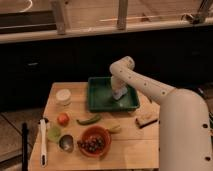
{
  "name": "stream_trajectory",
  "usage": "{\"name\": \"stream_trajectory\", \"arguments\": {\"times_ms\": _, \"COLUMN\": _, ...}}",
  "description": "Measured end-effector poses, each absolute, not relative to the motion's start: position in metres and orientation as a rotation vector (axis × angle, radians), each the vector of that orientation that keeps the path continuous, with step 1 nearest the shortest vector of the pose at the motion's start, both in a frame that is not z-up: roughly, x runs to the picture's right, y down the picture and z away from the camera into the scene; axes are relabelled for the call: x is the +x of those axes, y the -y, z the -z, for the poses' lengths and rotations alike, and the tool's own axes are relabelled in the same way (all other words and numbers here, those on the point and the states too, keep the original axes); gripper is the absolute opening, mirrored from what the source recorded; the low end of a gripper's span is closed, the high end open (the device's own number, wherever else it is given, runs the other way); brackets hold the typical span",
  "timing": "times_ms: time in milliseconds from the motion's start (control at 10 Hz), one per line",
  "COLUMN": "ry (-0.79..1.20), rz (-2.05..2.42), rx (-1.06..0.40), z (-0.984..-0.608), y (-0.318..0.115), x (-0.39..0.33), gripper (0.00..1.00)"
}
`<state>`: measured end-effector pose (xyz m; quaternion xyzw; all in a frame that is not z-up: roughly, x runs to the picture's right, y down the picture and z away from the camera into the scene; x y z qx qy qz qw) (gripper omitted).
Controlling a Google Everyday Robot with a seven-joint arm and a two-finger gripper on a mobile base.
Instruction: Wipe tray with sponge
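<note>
**Green tray, blue sponge under the gripper**

Wooden tabletop (130, 150) carries everything here, and each place below is read from the gripper (118, 94), which reaches down into the right half of the tray.

Far to the gripper's left and lower in the view, a white-handled utensil (43, 142) lies lengthwise along the table's left side. Just right of it sit a pale green piece of food (54, 132) and a small metal cup (66, 143). Above those, still well left of the gripper, a round white lidded container (63, 96) stands near the table's far left part, with a red tomato (63, 119) nearer the viewer. A green pepper (88, 119) lies left of and below the gripper, just outside the tray's front rim. An orange-red bowl (94, 141) holding dark fruit sits below that, with a yellowish piece (114, 128) touching its upper right side.

The dark green tray (98, 95) lies directly beneath the gripper, its raised rim all around. The pale blue sponge (119, 94) is inside the tray, toward its right side, right at the gripper's tip and down on the tray floor. Whether the fingers are clenched on the sponge or merely pressing on it, I cannot tell.

To the gripper's right and lower, outside the tray, a tan block with a dark underside (145, 119) rests near the table's right edge. The white arm (150, 90) sweeps in from the right.
</note>
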<state>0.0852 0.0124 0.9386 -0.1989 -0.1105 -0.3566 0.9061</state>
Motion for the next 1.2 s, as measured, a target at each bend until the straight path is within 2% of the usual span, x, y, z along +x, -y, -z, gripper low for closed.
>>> {"name": "stream_trajectory", "arguments": {"times_ms": 1200, "ry": 0.226, "rz": 0.733, "rx": -0.408, "z": -0.9382, "y": -0.0109, "x": 0.0871, "gripper": 0.01}}
